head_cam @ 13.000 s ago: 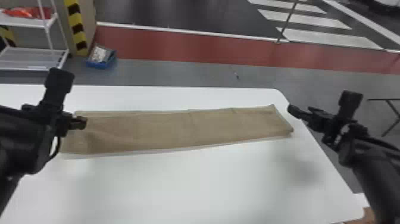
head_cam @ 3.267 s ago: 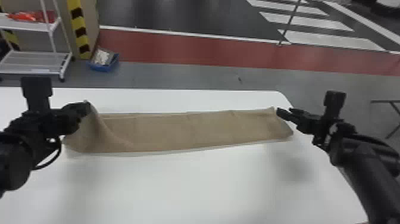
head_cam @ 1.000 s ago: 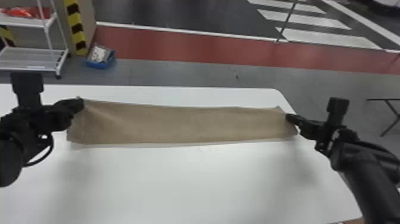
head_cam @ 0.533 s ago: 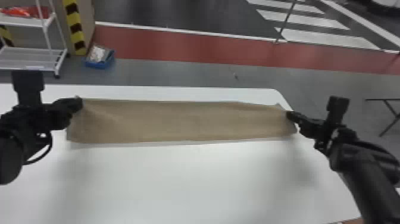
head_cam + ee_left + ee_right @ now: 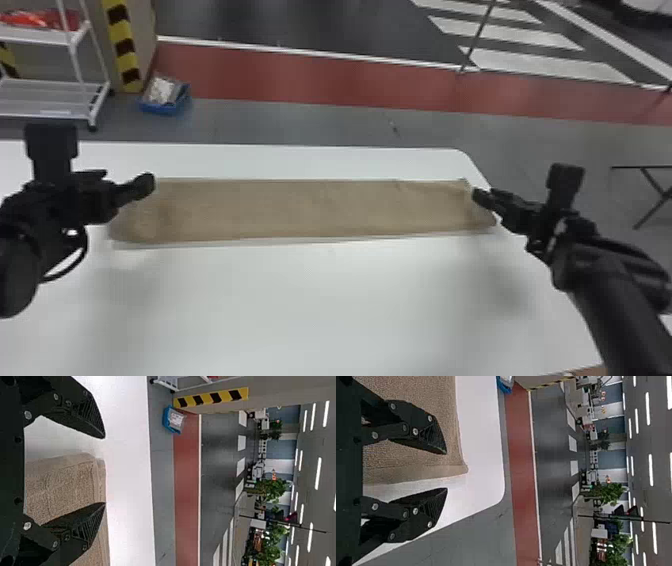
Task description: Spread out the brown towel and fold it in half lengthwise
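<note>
In the head view, the brown towel [image 5: 310, 210] lies as a long, narrow strip across the white table. My left gripper [image 5: 145, 186] is over its left end, and my right gripper [image 5: 481, 197] is at its right end. The left wrist view has my left gripper [image 5: 104, 470] open above the end of the towel [image 5: 59, 483], with nothing between its fingers. Seen from the right wrist, my right gripper [image 5: 446, 471] is open too, its fingers on either side of the edge of the towel [image 5: 419, 395], not closed on it.
The white table [image 5: 320, 300] extends in front of the towel and a little behind it. Beyond its far edge, on the floor, stand a white shelf cart [image 5: 50, 97] and a blue bin [image 5: 165, 102]. A dark-legged stand [image 5: 655, 185] is off to the right.
Both grippers have let go of the towel's far corners. The towel, lifted at its left end earlier, now lies down with its far edge nearly straight.
</note>
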Controlling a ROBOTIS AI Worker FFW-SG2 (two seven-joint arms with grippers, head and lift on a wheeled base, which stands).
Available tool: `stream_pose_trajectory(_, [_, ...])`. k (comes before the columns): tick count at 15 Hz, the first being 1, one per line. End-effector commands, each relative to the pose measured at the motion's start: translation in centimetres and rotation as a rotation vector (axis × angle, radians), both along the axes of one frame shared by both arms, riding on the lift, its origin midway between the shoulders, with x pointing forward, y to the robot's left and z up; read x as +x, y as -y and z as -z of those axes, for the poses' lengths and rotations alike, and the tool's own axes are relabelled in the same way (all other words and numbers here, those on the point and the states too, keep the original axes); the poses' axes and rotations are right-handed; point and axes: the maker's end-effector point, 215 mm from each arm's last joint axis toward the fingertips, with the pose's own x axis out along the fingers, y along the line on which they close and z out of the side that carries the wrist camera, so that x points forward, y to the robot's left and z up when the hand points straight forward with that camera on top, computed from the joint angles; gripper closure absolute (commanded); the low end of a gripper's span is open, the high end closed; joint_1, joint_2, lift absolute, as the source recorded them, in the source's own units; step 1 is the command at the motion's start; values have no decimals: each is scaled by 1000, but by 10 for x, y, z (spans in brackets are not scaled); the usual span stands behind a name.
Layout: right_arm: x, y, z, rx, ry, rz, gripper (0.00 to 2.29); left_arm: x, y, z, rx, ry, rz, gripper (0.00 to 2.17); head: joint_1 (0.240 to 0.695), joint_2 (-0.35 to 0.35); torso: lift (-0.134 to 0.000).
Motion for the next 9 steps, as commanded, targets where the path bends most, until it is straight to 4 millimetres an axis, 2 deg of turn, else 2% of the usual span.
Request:
stream_pose_trajectory(1, [-1,-1,-6,1,22,-3,167,-4,-3,-5,-10,11,-5,39,695,-247,-128])
stream_pose_trajectory(2, [-6,4,-4,9,21,5,167,-5,-8,-9,-23,16,-10,39,695,-246,-128])
stream_pose_trajectory(3, [-6,4,-10,23,36,-5,157,-10,-14,-4,-40,-2,-18,39,695,-245,-128])
stream_pose_trajectory(5, [-9,5,-21,63,47,-48,137,-14,-17,-12,-59,-9,-17,39,695,-242,-128])
stream_pose_trajectory(8, [-16,1,-34,87,18,-126,140,-23,-24,-1,-84,-69,-14,39,695,-236,-128])
stream_pose_trajectory(9, [-18,-1,-37,95,-3,-148,140,-28,-26,9,-73,-113,-17,39,695,-235,-128])
